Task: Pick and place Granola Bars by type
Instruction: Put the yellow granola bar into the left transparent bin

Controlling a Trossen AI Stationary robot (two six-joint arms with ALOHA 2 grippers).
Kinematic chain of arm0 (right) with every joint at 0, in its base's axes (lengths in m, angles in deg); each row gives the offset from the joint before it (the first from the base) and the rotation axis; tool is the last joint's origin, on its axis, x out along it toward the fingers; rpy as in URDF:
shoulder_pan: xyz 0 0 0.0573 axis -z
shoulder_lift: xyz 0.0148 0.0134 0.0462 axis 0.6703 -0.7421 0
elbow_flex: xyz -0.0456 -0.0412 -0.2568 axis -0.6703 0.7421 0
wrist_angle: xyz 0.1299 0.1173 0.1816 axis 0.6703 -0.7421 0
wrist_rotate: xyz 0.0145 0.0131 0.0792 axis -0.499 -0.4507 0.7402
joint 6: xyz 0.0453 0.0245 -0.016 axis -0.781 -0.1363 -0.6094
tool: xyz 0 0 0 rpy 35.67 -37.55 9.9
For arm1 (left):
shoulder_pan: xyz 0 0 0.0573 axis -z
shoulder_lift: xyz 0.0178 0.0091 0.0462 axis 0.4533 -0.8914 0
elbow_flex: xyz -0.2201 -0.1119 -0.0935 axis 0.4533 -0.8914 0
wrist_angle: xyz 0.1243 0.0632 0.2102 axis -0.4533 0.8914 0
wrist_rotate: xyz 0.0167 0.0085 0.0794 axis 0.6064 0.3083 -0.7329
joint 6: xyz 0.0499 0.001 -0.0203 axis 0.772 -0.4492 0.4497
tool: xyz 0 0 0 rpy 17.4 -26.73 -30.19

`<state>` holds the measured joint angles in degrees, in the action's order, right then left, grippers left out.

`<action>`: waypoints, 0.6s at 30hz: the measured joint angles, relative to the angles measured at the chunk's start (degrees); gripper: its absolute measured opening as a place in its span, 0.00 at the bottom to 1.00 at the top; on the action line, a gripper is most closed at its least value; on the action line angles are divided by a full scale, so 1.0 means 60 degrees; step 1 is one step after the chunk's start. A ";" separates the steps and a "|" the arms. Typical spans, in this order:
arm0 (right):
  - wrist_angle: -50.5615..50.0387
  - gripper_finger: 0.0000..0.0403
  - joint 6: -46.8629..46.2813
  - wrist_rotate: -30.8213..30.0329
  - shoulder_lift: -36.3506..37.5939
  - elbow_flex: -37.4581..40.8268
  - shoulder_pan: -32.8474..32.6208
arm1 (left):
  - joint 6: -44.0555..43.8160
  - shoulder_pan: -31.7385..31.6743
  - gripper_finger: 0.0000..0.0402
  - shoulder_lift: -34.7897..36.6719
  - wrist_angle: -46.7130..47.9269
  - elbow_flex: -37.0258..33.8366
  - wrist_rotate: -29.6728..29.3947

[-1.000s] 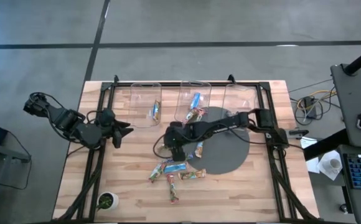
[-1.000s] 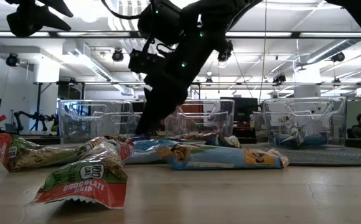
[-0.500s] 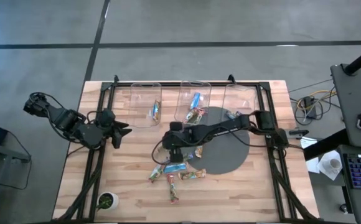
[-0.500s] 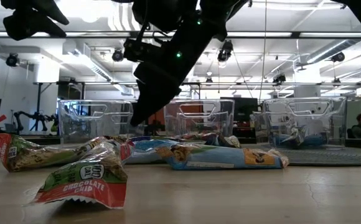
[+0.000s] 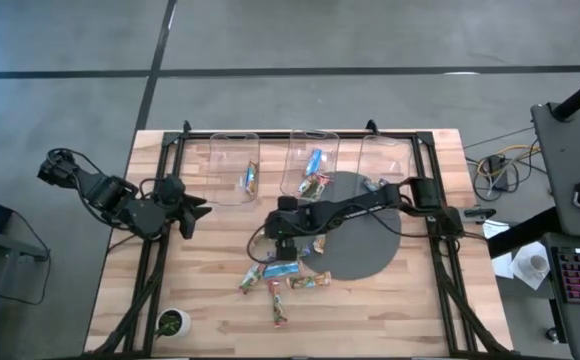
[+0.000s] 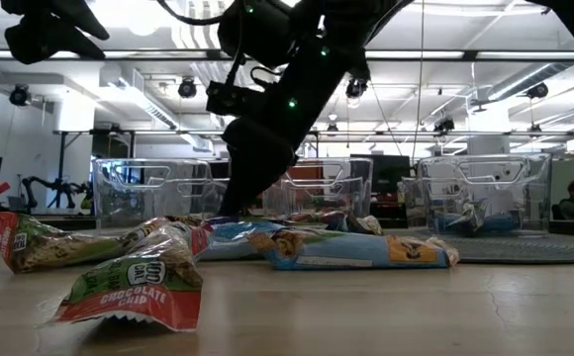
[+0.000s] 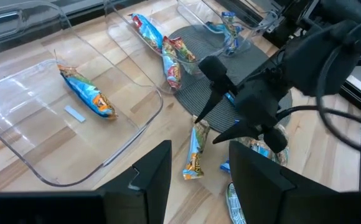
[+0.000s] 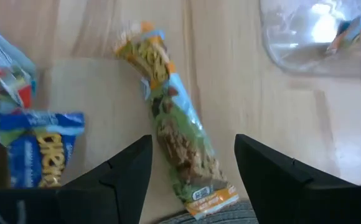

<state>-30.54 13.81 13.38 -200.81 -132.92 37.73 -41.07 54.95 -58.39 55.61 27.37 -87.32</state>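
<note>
Right gripper poised over a green-yellow bar, left arm waiting at the table's left edge.

The left gripper (image 5: 198, 208) hangs off to the left, fingers parted and holding nothing. In the middle, the right gripper (image 8: 190, 168) hovers with fingers spread wide, a green-yellow granola bar (image 8: 177, 140) lying lengthwise in the gap between them, not gripped as far as I can tell. More bars (image 5: 280, 275) lie scattered just in front, and others already sit in the clear bins (image 5: 310, 160) at the back.
</note>
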 joint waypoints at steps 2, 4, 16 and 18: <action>-0.0020 0.54 -0.0133 0.0002 -0.0119 0.0021 0.0004 | -0.0001 -0.0002 0.35 0.0001 0.0000 0.0000 -0.0004; -0.0052 0.54 -0.0421 0.0003 -0.0163 0.0012 0.0004 | -0.0007 -0.0002 0.35 0.0002 0.0000 0.0000 -0.0004; 0.0496 0.54 -0.0807 0.0239 -0.0686 -0.0183 0.0070 | -0.0182 0.0002 0.35 0.0006 -0.0044 -0.0182 -0.0036; 0.0482 0.54 -0.0863 0.0253 -0.0699 -0.0198 0.0063 | -0.0253 0.0001 0.35 0.0012 -0.0074 -0.0255 -0.0037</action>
<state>-27.65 8.63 14.90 -205.00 -134.10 38.10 -42.59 54.96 -58.32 55.17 25.84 -87.54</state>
